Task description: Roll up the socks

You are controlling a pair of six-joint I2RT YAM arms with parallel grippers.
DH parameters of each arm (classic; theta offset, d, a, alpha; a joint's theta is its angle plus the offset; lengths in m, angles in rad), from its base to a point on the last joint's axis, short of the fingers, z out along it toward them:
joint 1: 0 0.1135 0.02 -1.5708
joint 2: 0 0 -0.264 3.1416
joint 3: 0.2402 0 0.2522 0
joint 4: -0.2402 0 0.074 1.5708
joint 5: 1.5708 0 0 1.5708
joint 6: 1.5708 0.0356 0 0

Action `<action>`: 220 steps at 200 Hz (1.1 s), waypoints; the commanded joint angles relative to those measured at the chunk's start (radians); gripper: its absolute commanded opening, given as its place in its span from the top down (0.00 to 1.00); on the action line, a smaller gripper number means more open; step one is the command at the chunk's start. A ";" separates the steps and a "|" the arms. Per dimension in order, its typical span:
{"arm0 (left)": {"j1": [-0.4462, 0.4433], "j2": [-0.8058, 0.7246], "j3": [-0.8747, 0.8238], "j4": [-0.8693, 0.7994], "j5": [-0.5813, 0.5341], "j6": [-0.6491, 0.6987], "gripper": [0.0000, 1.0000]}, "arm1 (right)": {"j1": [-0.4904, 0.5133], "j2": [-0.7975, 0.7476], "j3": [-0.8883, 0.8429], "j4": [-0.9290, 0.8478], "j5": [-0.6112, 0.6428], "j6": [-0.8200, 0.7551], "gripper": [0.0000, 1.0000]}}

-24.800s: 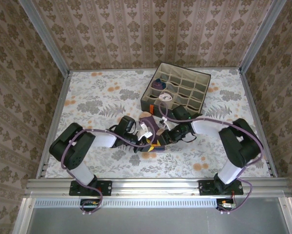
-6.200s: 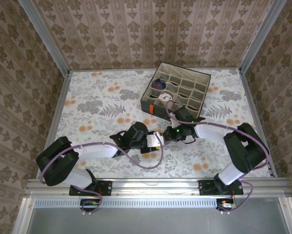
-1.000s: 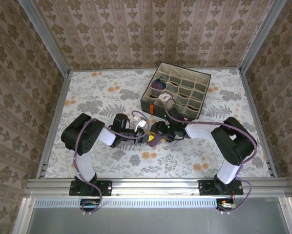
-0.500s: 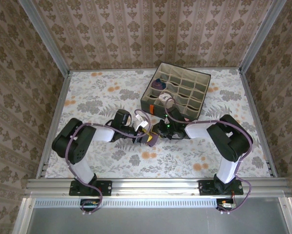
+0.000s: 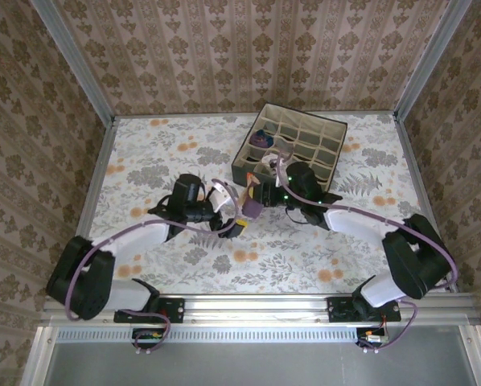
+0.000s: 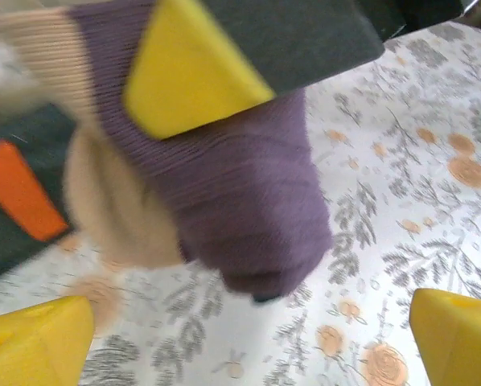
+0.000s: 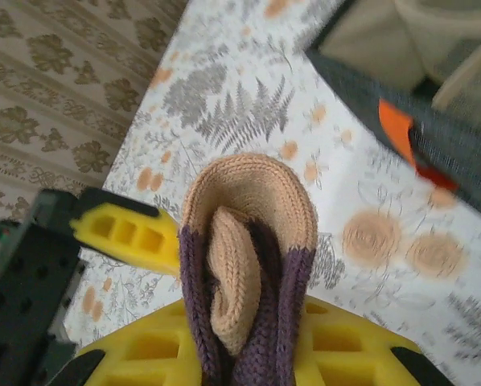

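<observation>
1. The right claw (image 5: 254,194) is squeezed shut on the purple sock (image 7: 244,273). Its yellow fingers (image 7: 337,354) press on both sides of the sock.
2. The purple sock is rolled up. Its tan heel part is folded into the middle of the roll and curls over the top.
3. The sock is held up a little over the flowery surface (image 5: 160,153), just in front of the near left corner of the box (image 5: 329,133).
4. The left claw (image 5: 231,222) is wide open and has nothing in it. In its own camera its two yellow fingertips (image 6: 35,338) sit far apart, with the sock hanging past them.
5. The left claw is just beside the sock, on the side away from the box. I cannot tell if it touches the sock.
6. The grey box has many small beige cells and an orange tag (image 7: 401,129) on its near wall.
7. A white sock (image 5: 270,161) and another purple sock (image 5: 261,138) sit in cells at the left end of the box.
</observation>
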 commanded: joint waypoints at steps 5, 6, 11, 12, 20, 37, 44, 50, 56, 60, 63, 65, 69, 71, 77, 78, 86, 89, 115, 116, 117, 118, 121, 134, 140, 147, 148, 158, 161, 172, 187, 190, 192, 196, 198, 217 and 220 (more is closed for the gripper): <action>0.018 -0.085 -0.035 0.023 -0.107 0.004 0.00 | -0.069 -0.103 0.008 -0.054 -0.094 -0.226 0.95; 0.019 -0.087 -0.036 0.025 -0.110 0.002 0.00 | -0.072 -0.106 0.008 -0.055 -0.098 -0.230 0.95; 0.020 -0.095 -0.037 0.025 -0.118 -0.002 0.00 | -0.089 -0.121 0.006 -0.056 -0.115 -0.248 0.95; 0.020 -0.097 -0.037 0.025 -0.119 -0.003 0.00 | -0.094 -0.124 0.005 -0.056 -0.120 -0.251 0.95; 0.023 -0.106 -0.036 0.021 -0.122 -0.010 0.00 | -0.124 -0.146 0.005 -0.063 -0.150 -0.274 0.95; 0.028 -0.101 -0.028 0.012 -0.131 -0.031 0.00 | -0.185 -0.191 0.008 -0.087 -0.197 -0.324 0.94; 0.031 -0.090 -0.022 0.011 -0.133 -0.043 0.00 | -0.208 -0.204 0.011 -0.098 -0.212 -0.343 0.94; 0.033 -0.076 -0.013 0.009 -0.128 -0.049 0.00 | -0.232 -0.212 0.016 -0.113 -0.224 -0.358 0.94; 0.034 -0.058 -0.001 0.003 -0.123 -0.048 0.00 | -0.251 -0.217 0.025 -0.129 -0.237 -0.373 0.94; 0.034 -0.046 0.008 0.002 -0.118 -0.048 0.00 | -0.265 -0.219 0.032 -0.142 -0.247 -0.383 0.94; 0.034 -0.037 0.012 0.003 -0.115 -0.045 0.00 | -0.274 -0.219 0.038 -0.155 -0.252 -0.390 0.94; 0.034 -0.030 0.016 0.005 -0.112 -0.044 0.00 | -0.278 -0.220 0.043 -0.165 -0.253 -0.396 0.94; 0.034 -0.019 0.021 0.014 -0.105 -0.042 0.00 | -0.287 -0.221 0.052 -0.182 -0.252 -0.407 0.95; 0.034 -0.014 0.023 0.021 -0.099 -0.041 0.00 | -0.292 -0.221 0.056 -0.193 -0.250 -0.414 0.95; 0.034 0.001 0.025 0.048 -0.087 -0.037 0.00 | -0.308 -0.222 0.066 -0.218 -0.244 -0.435 0.95; 0.034 0.004 0.025 0.055 -0.084 -0.037 0.00 | -0.310 -0.222 0.068 -0.219 -0.243 -0.438 0.95; 0.033 0.023 0.019 0.116 -0.078 -0.054 0.00 | -0.323 -0.227 0.075 -0.237 -0.225 -0.468 0.94; 0.033 0.030 0.017 0.141 -0.081 -0.066 0.00 | -0.327 -0.228 0.076 -0.239 -0.212 -0.479 0.94; 0.034 0.109 0.107 0.173 -0.172 -0.250 0.00 | -0.342 -0.222 0.085 -0.244 -0.126 -0.611 0.93; 0.034 0.113 0.114 0.167 -0.172 -0.252 0.00 | -0.343 -0.221 0.086 -0.245 -0.119 -0.616 0.93; 0.034 0.117 0.121 0.160 -0.171 -0.253 0.00 | -0.344 -0.220 0.088 -0.245 -0.113 -0.621 0.93; 0.034 0.120 0.130 0.149 -0.171 -0.253 0.00 | -0.345 -0.220 0.088 -0.246 -0.108 -0.625 0.94; 0.034 0.131 0.152 0.125 -0.166 -0.250 0.00 | -0.347 -0.215 0.091 -0.247 -0.097 -0.636 0.93; 0.031 0.183 0.265 -0.010 -0.143 -0.218 0.00 | -0.362 -0.193 0.108 -0.243 -0.069 -0.671 0.93; 0.028 0.207 0.308 -0.053 -0.152 -0.216 0.00 | -0.370 -0.178 0.118 -0.242 -0.055 -0.682 0.93; 0.025 0.234 0.348 -0.082 -0.170 -0.217 0.00 | -0.380 -0.161 0.132 -0.243 -0.048 -0.693 0.94; 0.024 0.238 0.354 -0.083 -0.172 -0.217 0.00 | -0.381 -0.157 0.134 -0.244 -0.048 -0.695 0.94; 0.016 0.270 0.390 -0.102 -0.202 -0.211 0.00 | -0.398 -0.129 0.157 -0.252 -0.048 -0.701 0.94; 0.013 0.280 0.401 -0.106 -0.210 -0.208 0.00 | -0.401 -0.121 0.163 -0.255 -0.048 -0.702 0.94; 0.002 0.312 0.442 -0.127 -0.243 -0.197 0.00 | -0.413 -0.097 0.176 -0.252 -0.050 -0.707 0.94; -0.008 0.357 0.491 -0.143 -0.262 -0.196 0.00 | -0.421 -0.071 0.174 -0.215 -0.054 -0.717 0.94; -0.009 0.366 0.499 -0.143 -0.265 -0.199 0.00 | -0.421 -0.066 0.174 -0.208 -0.055 -0.720 0.94; -0.011 0.373 0.504 -0.144 -0.266 -0.200 0.00 | -0.422 -0.065 0.174 -0.203 -0.056 -0.721 0.94; -0.012 0.383 0.515 -0.144 -0.266 -0.204 0.00 | -0.422 -0.050 0.177 -0.195 -0.060 -0.724 0.94; -0.012 0.389 0.521 -0.144 -0.264 -0.207 0.00 | -0.422 -0.036 0.179 -0.192 -0.063 -0.725 0.94; -0.012 0.451 0.593 -0.169 -0.246 -0.235 0.09 | -0.421 0.019 0.208 -0.182 -0.087 -0.726 0.94; -0.012 0.461 0.605 -0.175 -0.243 -0.239 0.11 | -0.421 0.028 0.211 -0.178 -0.090 -0.726 0.94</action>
